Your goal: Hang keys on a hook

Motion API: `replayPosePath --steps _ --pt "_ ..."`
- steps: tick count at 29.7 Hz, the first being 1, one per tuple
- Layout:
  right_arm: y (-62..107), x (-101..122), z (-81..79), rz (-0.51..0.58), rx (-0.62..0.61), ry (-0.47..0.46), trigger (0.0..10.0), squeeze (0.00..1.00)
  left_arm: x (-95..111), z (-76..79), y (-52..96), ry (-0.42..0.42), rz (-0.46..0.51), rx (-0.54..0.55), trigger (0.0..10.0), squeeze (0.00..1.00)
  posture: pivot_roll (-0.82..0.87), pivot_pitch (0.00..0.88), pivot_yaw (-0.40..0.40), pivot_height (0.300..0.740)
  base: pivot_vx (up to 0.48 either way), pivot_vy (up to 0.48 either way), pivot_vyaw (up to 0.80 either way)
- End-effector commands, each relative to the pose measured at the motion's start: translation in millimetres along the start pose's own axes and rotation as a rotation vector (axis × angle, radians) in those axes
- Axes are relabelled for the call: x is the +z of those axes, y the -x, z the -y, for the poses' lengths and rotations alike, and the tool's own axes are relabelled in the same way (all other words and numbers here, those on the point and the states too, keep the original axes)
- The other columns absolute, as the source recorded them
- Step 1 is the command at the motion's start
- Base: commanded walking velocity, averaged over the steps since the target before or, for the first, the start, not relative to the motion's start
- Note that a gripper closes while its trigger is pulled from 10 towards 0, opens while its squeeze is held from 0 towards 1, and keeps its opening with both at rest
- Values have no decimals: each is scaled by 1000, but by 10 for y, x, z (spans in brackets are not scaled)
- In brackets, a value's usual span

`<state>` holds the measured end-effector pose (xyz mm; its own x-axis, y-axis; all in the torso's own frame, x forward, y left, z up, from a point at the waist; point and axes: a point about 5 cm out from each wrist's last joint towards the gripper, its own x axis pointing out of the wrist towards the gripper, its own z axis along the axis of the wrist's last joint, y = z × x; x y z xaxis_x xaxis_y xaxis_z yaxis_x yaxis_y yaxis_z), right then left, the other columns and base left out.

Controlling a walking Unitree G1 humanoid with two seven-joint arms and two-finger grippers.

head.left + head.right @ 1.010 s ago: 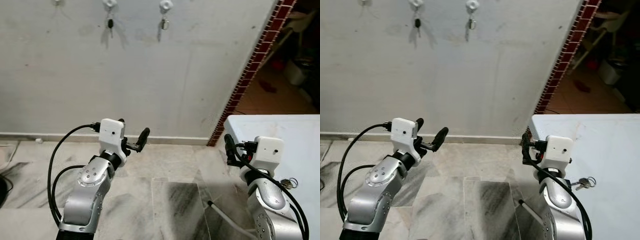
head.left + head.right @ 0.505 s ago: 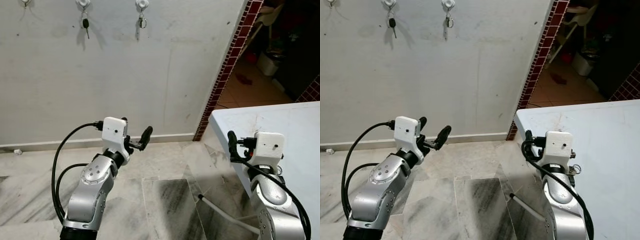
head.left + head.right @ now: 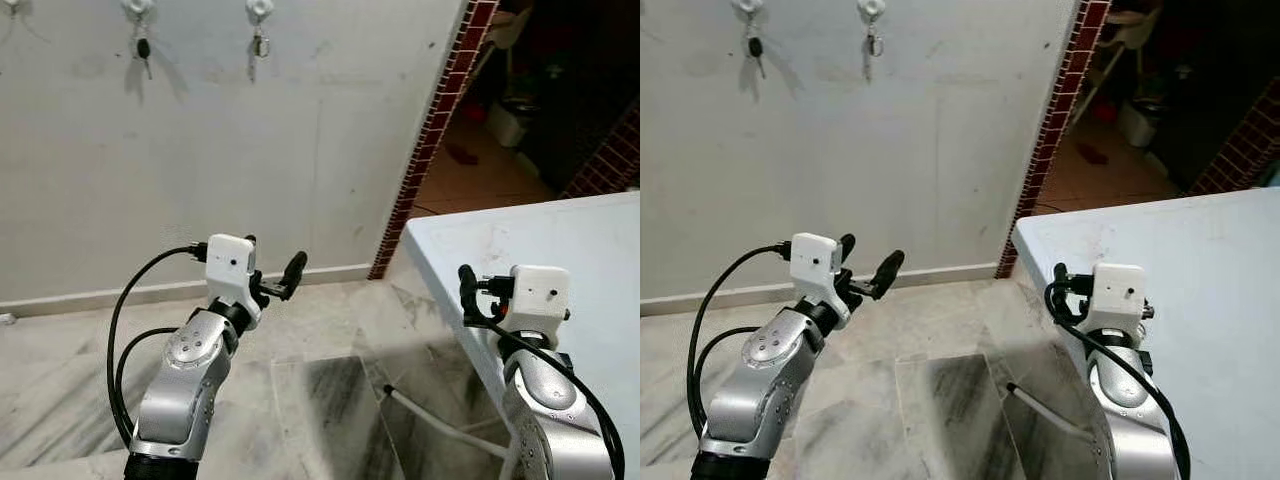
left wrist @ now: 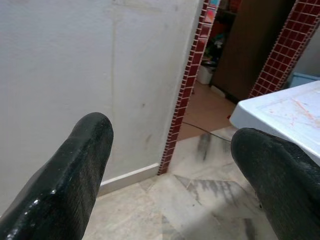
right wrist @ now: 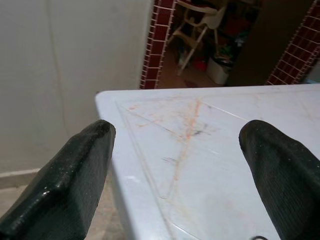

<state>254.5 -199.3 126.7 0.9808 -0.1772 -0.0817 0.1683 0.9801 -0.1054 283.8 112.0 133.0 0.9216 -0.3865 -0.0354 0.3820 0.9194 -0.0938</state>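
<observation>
High on the grey wall, two white hooks carry keys: a black key and a silver key. My left gripper is raised in front of me over the marble floor, well below the hooks. It is open and empty, its two fingers wide apart in the left wrist view. My right gripper hovers at the far left corner of the white table, open and empty, with the scuffed tabletop between its fingers.
A red brick pillar ends the wall on the right. Beyond it is a dim doorway with clutter. A white table leg stands on the marble floor beside the table's corner.
The whole picture has slid left, so the camera has turned right. The keys lying on the table by my right arm have gone out of sight behind it. Both arms have turned with the camera.
</observation>
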Motion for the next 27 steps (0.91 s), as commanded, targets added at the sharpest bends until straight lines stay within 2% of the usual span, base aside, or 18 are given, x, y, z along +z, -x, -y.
replayPosePath --steps 1,9,19,27 --pt "1 43 63 4 -22 27 10000 0 -4 41 -32 7 1 -10 10000 0 40 30 -111 740 0 0 -775" --pt "-17 -113 187 -99 -80 87 10000 0 -26 67 -49 25 -4 -22 10000 0 36 27 -117 740 0 0 -776" --pt "12 -298 232 -220 -112 74 10000 0 -41 54 -60 23 -15 -25 10000 0 36 32 -116 740 0 0 -771" --pt "6 -314 243 -226 -119 62 10000 0 -63 81 -54 23 -34 -47 10000 0 43 35 -110 740 0 0 -769"
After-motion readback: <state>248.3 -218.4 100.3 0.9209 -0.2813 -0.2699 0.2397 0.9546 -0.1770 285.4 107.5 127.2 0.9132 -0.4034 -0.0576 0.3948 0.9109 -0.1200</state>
